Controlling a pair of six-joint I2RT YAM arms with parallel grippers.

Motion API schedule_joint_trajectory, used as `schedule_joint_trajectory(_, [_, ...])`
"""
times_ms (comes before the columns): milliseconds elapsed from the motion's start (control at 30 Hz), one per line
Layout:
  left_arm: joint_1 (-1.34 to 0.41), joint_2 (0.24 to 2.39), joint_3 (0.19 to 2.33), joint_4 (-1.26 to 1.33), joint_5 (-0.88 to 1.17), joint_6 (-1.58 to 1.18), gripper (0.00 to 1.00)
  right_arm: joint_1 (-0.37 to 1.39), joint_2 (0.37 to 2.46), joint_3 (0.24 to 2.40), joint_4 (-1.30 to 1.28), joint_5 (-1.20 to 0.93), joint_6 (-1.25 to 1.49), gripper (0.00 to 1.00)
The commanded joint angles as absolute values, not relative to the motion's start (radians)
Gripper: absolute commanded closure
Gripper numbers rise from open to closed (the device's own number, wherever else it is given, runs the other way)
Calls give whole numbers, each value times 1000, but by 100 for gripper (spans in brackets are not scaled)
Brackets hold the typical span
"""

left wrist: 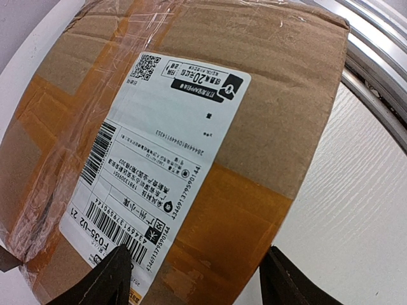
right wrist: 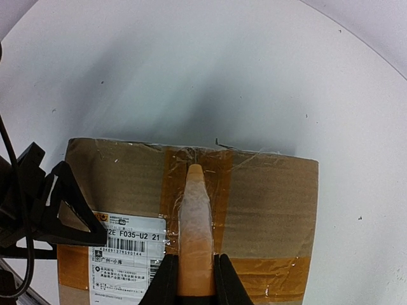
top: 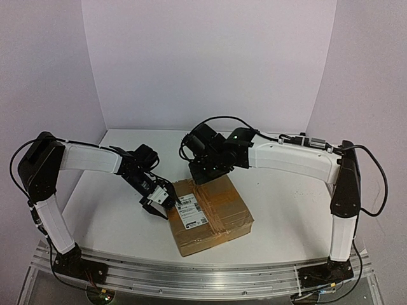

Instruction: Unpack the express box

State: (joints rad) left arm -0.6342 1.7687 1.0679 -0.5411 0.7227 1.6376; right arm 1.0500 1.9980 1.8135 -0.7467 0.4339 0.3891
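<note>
Brown corrugated taped express box point(top: 211, 215) near worktop point(top: 286, 210) front edge; right gripper point(right wrist: 191, 279) pinches tan tapered tool point(right wrist: 194, 216) over its seam, left gripper point(left wrist: 197, 278) spread, unclamped, so box may skid and tool slip.

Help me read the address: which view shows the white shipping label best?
Left wrist: the shipping label fills much of the frame, with its barcode and print sharp. Top external shows it small on the express box; right wrist catches only part of it at the bottom edge.

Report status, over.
Left hand open at box edge. Right hand shut on orange wedge, tip at tape seam. Box taped shut. Nothing in the way.
</note>
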Motion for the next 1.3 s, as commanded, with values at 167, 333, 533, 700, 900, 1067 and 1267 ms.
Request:
schedule_joint_trajectory(167, [-630,1826,1070,-628,600,1577,32,1048,2019,1784,-785,387,415,100])
schedule_joint_trajectory(333, [-630,1828,1069,-630,595,1575,32,1050,2052,1826,-921,334,435,100])
schedule_joint_trajectory(533, [-630,1835,1072,-628,580,1560,33,1056,2044,1806,-983,296,434,100])
schedule_joint_trajectory(700, [-629,1836,1069,-630,573,1556,34,1059,2046,1830,-1031,291,428,100])
schedule_joint_trajectory(900, [-629,1846,1077,-624,557,1523,36,1081,2035,1825,-1062,268,429,100])
schedule_joint_trajectory(1067, [-629,1868,1090,-637,515,1478,39,1093,2008,1818,-1072,255,445,100])
schedule_joint_trajectory(1267, [-629,1877,1085,-643,480,1438,40,1106,1977,1775,-1089,247,470,100])
